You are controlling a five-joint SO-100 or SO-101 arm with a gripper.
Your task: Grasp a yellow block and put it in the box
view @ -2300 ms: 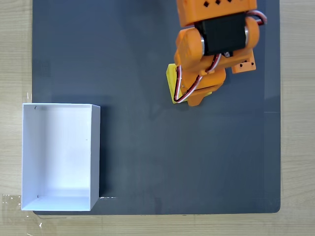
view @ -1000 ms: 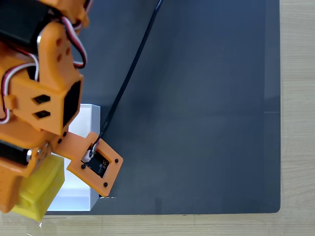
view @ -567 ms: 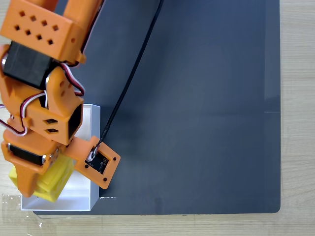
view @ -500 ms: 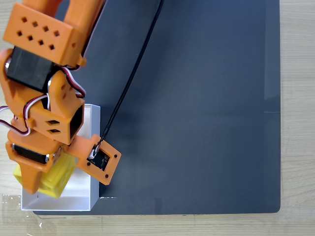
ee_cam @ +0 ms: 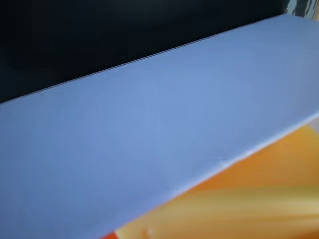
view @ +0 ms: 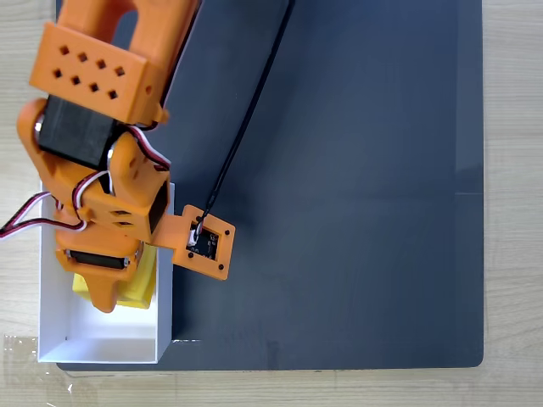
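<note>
Looking down from the fixed view, you've got your gripper (view: 109, 292) clamped on the yellow block (view: 136, 284), the block peeking out on both sides of the orange fingers, and it sits over the white interior of the box (view: 102, 343) toward the box's right wall. From the block, the orange arm (view: 106, 80) runs up toward 12 o'clock, the little camera mount (view: 204, 246) sticks out at about 2 o'clock over the dark mat (view: 339, 186), with a black cable (view: 250, 110) climbing toward 1 o'clock. Your wrist view is pretty blurry, mostly a white box wall (ee_cam: 149, 139) with yellow-orange at 5 o'clock.
</note>
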